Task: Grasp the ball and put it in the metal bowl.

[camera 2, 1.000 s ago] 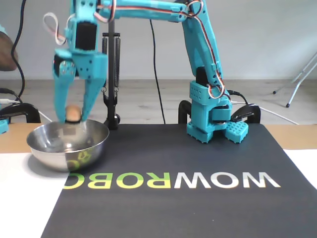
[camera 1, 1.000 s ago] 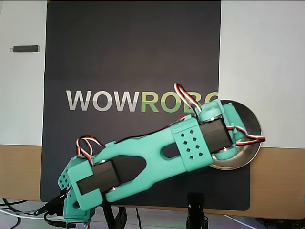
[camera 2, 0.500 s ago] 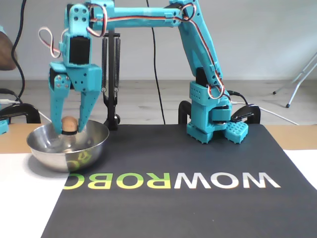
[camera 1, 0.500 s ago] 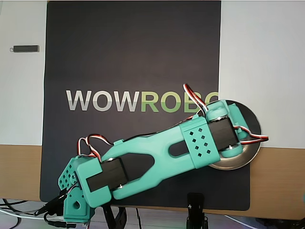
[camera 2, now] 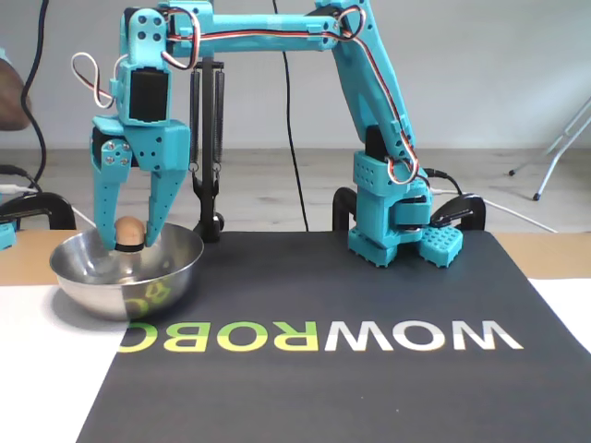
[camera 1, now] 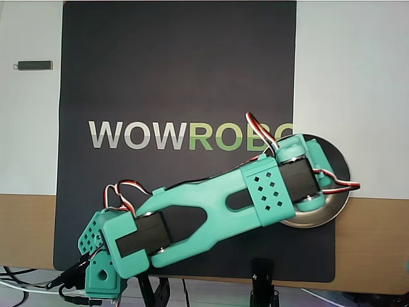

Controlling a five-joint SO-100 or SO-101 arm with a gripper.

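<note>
Change: compared with a second ago, I have come lower over the metal bowl (camera 2: 126, 273), and since half a second ago I have hardly moved at all; the descent looks finished.
Ball: in the fixed view the ball (camera 2: 128, 231) sits between my two fingers, pinched at about rim height, above the bowl's floor and not resting on it.
My hand: my gripper (camera 2: 129, 242) is pressed in on the ball from both sides, fingertips dipping just inside the bowl's rim.
Meaning for the task: I judge the carrying is done and only the release is left; spreading my fingers should let the ball drop a short way into the bowl, where it may roll around a little.
Overhead: my arm (camera 1: 211, 211) covers the ball and most of the bowl; only the bowl's right edge (camera 1: 339, 192) shows.
Centre: the dark mat (camera 2: 351, 369) with its printed lettering lies under only part of the bowl.
Right: my base (camera 2: 395, 221) stands at the mat's far edge, well apart from the bowl.
In the way: nothing sits between the ball and the bowl's floor that I can see. A small dark stick-like object (camera 1: 34, 65) lies far off on the white surface, of no concern.
</note>
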